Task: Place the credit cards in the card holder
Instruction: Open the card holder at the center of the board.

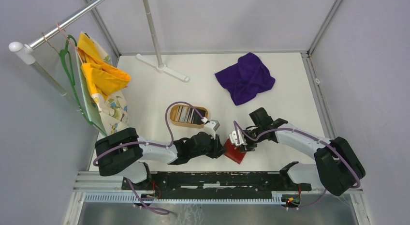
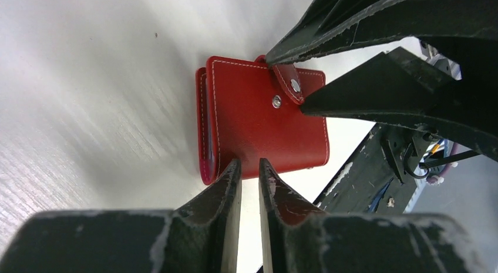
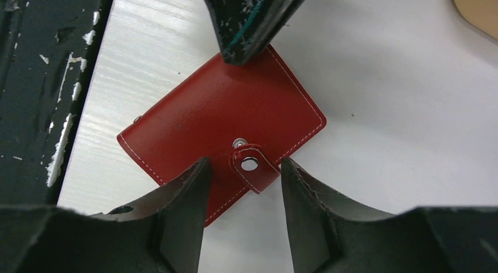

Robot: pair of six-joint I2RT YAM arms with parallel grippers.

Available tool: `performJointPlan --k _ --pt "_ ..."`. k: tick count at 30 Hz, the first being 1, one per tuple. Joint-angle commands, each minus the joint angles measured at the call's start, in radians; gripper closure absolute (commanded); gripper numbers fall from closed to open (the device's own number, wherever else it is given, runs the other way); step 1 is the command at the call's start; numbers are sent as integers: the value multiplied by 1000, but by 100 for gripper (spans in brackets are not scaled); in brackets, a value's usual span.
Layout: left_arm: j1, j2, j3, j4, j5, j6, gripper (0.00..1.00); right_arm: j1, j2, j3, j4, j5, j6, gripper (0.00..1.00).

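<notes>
Table (image 1: 145, 89); card holder (image 1: 235, 155), tray (image 1: 180, 123), cloth (image 1: 245, 77)

The credit cards (image 1: 187, 113) in the tray (image 1: 180, 123) are too small to count.

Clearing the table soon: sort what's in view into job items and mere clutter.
Job: card holder, credit cards, wooden tray holding them.
Clutter: purple cloth, hanging yellow cloth, white stand.

The card holder (image 1: 236, 155) is red with white stitching, folded shut and flat on the desk (image 1: 290, 89) near its front edge. Its snap tab (image 3: 249, 164) sits off its stud (image 3: 238, 142). The credit cards (image 1: 186, 113), dark and pale, stand on edge in an oval tan tray (image 1: 176, 122) at 10 o'clock from the holder.
</notes>
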Motion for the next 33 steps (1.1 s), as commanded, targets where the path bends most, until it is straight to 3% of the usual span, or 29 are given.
performJointPlan --k 1,9,17,25,33 --pt "-2 31 35 72 16 -6 77 6 3 11 70 43 61 49" --pt "0 66 35 64 -4 -5 77 6 -1 19 63 44 66 68" --pt "-1 65 41 43 -20 0 75 -4 -32 50 52 -17 110 99" --pt "0 -41 14 74 -11 -42 44 -129 -117 46 119 -179 267 100" --pt "2 -8 -9 198 18 -177 24 -161 -148 28 177 -260 371 100"
